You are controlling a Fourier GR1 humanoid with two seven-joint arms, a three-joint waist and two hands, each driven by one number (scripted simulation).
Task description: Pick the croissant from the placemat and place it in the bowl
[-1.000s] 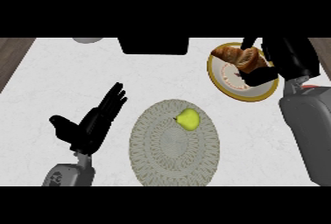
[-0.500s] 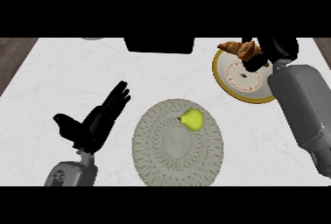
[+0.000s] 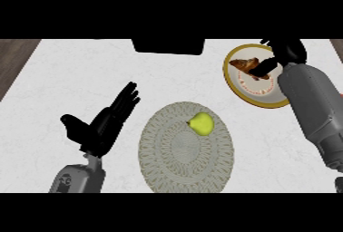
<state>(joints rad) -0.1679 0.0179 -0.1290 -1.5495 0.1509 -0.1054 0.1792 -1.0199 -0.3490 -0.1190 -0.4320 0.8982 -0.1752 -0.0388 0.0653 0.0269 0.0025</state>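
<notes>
The brown croissant (image 3: 248, 66) lies in the upper part of the gold-rimmed bowl (image 3: 253, 90) at the back right of the counter. My right hand (image 3: 286, 50) is at the bowl's far right rim, its fingers spread, and one finger (image 3: 265, 68) reaches down to the croissant's right end. The round grey woven placemat (image 3: 184, 154) lies in the middle of the counter, with only a yellow-green pear (image 3: 201, 123) on it. My left hand (image 3: 100, 127) rests open to the left of the placemat, fingers pointing up and to the right.
A black box-like object (image 3: 167, 45) stands at the counter's back edge, left of the bowl. The white marble counter ends on the left, where wooden floor (image 3: 17, 50) shows.
The croissant has come down from the hand's grasp into the bowl. My right hand has opened and drawn back toward the bowl's far right rim. The left hand has stayed still.
</notes>
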